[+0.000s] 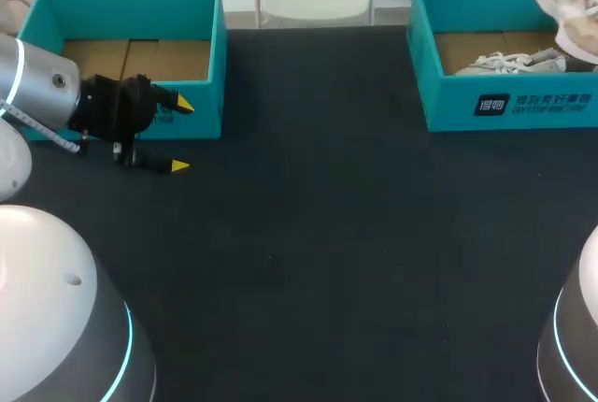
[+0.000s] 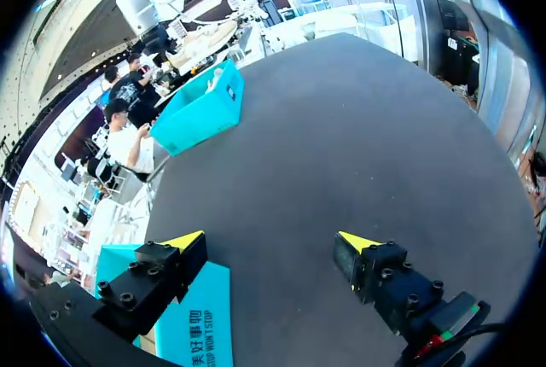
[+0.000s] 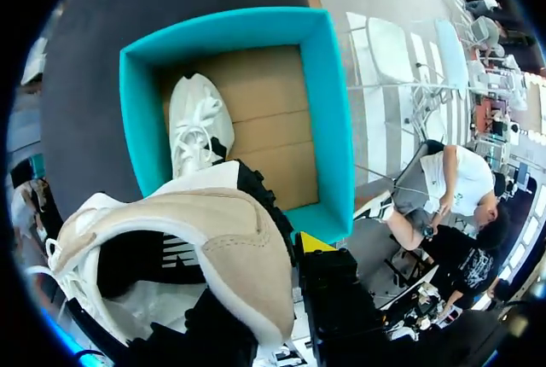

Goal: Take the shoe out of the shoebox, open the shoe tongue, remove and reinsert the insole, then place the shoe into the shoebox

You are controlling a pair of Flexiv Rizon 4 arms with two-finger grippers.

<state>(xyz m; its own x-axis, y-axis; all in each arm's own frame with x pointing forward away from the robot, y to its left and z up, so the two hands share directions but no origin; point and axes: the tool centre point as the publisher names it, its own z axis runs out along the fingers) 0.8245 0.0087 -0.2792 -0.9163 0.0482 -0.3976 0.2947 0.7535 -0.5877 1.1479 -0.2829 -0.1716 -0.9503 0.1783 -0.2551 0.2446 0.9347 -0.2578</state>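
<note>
Teal right box [image 3: 328, 128] on dark table [image 1: 308, 234], white shoe [image 3: 198, 124] lying inside. Beige shoe [image 3: 196, 239] raised above the box, clamped in right gripper [image 3: 311, 247], only one yellow tip visible. Left gripper [image 1: 182, 135] spread wide, just beside left box [image 1: 220, 65].

The light in here is even and comes from overhead, bright without being harsh. The dark worktop [image 1: 308, 234] swallows it: matte, no glare, barely a shadow under the left pincer [image 1: 182, 136], whose yellow tips stand out vividly. The left arm [image 1: 33, 84] carries a white streak of reflection on its metal sleeve. In the head view the shoe [image 1: 570, 9], up at the far right corner, is washed out nearly to white. From the right wrist it sits so close that it looks soft, and the shoebox [image 3: 337, 119] walls bow outward.
</note>
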